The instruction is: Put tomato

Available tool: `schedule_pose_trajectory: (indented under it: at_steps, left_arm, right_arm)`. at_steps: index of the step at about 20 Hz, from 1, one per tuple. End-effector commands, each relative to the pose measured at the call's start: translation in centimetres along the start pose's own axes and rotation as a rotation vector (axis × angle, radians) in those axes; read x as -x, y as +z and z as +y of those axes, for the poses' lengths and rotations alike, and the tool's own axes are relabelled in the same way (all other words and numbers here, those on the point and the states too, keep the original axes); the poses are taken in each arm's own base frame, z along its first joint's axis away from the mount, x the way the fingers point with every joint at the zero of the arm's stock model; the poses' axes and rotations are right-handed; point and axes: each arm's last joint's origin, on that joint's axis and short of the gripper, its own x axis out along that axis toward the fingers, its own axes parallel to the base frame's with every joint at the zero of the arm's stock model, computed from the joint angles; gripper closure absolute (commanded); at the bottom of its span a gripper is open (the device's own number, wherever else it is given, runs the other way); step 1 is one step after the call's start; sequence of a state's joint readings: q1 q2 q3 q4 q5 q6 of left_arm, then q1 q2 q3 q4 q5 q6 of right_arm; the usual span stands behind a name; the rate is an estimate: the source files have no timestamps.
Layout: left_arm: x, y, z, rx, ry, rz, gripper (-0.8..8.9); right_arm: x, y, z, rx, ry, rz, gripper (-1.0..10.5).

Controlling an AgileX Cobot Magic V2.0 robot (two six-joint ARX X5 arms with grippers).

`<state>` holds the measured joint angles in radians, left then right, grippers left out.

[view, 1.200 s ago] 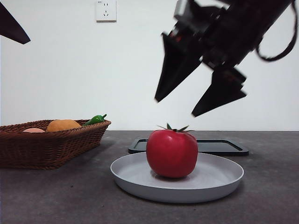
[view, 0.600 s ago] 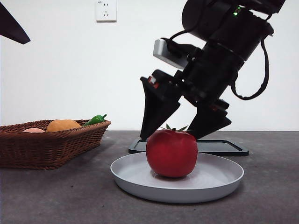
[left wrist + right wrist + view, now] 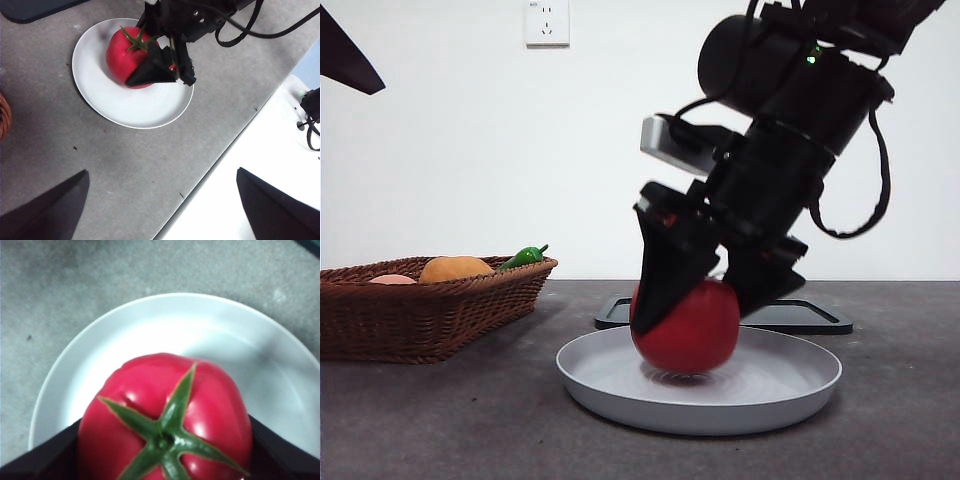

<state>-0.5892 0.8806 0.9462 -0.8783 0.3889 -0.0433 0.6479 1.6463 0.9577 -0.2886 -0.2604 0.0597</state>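
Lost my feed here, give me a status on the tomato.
Right gripper down on the tomato, fingers either side. Tomato on the white plate. Left gripper waiting, open. Nothing in the way.

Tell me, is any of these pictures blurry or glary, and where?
Front view: the tomato looks slightly smeared at its base above the plate, while the basket is crisp. Right wrist view: the tomato sits in the lower middle of the frame, soft-edged, with small white highlights. Left wrist view: sharp on the right claw; its white corner is washed out.
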Motion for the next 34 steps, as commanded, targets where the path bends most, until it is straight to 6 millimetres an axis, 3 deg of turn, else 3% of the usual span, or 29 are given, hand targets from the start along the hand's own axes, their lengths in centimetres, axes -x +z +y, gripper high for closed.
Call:
schedule_pose_trajectory:
  at_steps: [1, 5, 10, 15, 21, 26, 30, 34]
  left_arm:
    - [0.1, 0.4, -0.1, -0.010, -0.004, -0.016, 3.50]
    - [0.1, 0.4, -0.1, -0.010, -0.004, -0.016, 3.50]
    - [0.1, 0.4, -0.1, -0.010, -0.004, -0.016, 3.50]
    - [0.1, 0.4, -0.1, -0.010, -0.004, -0.016, 3.50]
    - [0.1, 0.4, -0.1, -0.009, -0.004, -0.015, 3.50]
    - [0.1, 0.4, -0.1, -0.008, -0.004, -0.015, 3.50]
    - [0.1, 0.4, -0.1, -0.008, -0.004, -0.015, 3.50]
    - [0.1, 0.4, -0.1, -0.009, -0.004, -0.015, 3.50]
  right_arm:
    - [1.9, 2.1, 0.9, 0.024, 0.005, -0.095, 8.1]
    - [5.2, 5.7, 0.3, 0.023, -0.115, -0.238, 8.1]
    - [7.0, 9.5, -3.3, -0.011, -0.209, -0.379, 8.1]
    - [3.5, 11.9, -8.0, -0.075, -0.258, -0.349, 8.1]
    - [-1.4, 11.5, -11.5, -0.100, -0.279, -0.267, 8.1]
    - [-3.3, 10.4, -13.3, -0.130, -0.294, -0.223, 8.1]
    - [-3.7, 10.1, -13.7, -0.139, -0.295, -0.203, 8.1]
    - [-3.7, 10.0, -13.6, -0.143, -0.293, -0.193, 5.4]
